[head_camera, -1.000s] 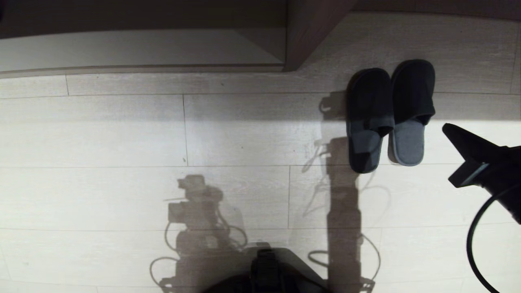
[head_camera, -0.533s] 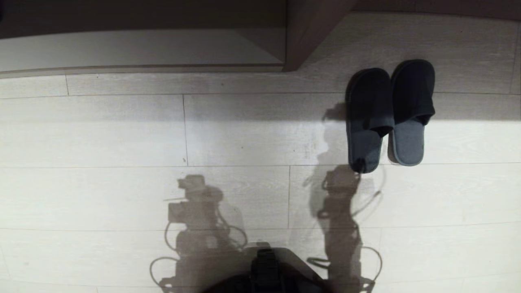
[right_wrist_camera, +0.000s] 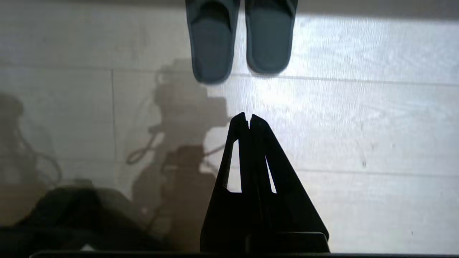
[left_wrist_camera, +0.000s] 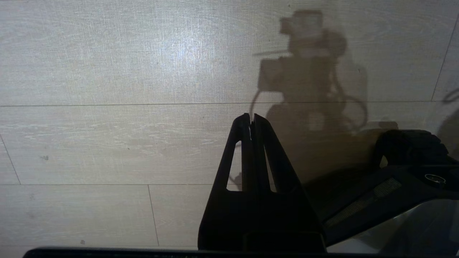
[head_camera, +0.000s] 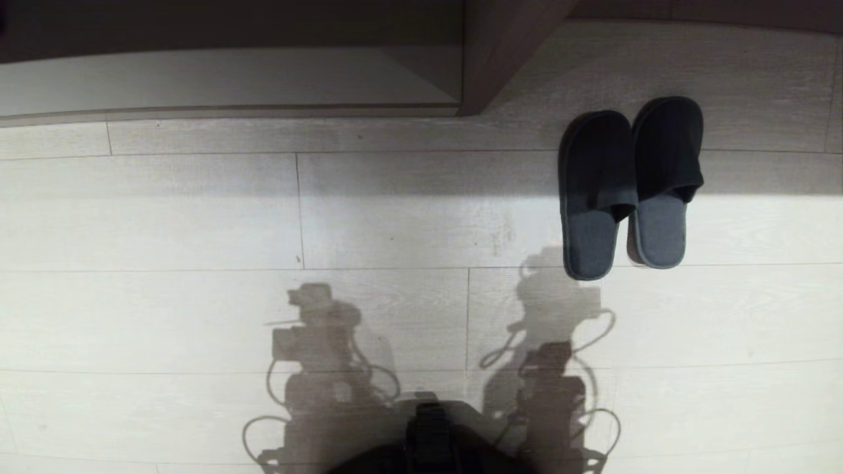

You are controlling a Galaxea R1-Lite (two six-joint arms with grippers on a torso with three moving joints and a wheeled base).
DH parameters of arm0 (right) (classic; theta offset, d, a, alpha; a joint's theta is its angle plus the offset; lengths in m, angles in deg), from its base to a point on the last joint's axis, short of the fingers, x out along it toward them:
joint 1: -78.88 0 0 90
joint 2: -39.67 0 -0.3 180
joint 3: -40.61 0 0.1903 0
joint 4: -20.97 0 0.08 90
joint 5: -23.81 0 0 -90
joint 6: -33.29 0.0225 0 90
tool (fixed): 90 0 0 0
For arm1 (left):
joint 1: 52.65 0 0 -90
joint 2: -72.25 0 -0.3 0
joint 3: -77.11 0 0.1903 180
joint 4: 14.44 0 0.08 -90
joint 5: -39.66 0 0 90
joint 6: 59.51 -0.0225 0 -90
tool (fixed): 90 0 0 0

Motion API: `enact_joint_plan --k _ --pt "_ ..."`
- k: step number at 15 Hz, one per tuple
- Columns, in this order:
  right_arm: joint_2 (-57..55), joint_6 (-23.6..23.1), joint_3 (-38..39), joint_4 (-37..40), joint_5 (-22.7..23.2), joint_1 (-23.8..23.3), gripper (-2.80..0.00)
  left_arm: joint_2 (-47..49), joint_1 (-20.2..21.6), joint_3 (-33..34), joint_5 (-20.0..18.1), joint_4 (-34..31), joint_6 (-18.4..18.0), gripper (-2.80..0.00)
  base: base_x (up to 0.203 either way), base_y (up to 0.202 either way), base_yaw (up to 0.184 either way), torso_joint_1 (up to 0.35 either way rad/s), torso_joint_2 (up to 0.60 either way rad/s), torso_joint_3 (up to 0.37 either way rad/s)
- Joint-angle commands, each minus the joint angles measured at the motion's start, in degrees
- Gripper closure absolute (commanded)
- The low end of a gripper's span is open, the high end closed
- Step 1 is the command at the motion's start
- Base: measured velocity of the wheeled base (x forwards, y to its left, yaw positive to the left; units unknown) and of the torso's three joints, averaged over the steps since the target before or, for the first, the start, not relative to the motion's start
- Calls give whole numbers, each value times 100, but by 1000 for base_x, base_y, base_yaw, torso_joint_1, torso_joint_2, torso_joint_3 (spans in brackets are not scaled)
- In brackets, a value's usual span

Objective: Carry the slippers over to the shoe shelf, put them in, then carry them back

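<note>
Slippers (head_camera: 629,187): dark grey pair, side by side and touching, flat on the pale plank floor (head_camera: 197,217); toes toward the wall, heels toward the robot.
Shoe shelf (head_camera: 263,79): low cubby to the pair's left, well apart from it.
Right gripper (right_wrist_camera: 248,120): fingers pressed together, holding nothing; heels lie straight ahead of the tips, a bare strip of floor between.
Left gripper (left_wrist_camera: 252,120): fingers together, empty, over bare floor.
Nearer arm: right.
Long axis: in line with the right gripper's reach.
Room: open floor on the heel side; wall near the toes.
</note>
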Motion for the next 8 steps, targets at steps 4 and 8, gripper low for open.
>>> enact_joint_plan --k 4,8 --pt "1121 -247 37 1891 47 -53 0 0 1 2 1 1 13 0 0 0 0 0 0 0" --pt "1109 -406 38 1922 110 -55 0 0 1 2 1 1 13 0 0 0 0 1 4 26"
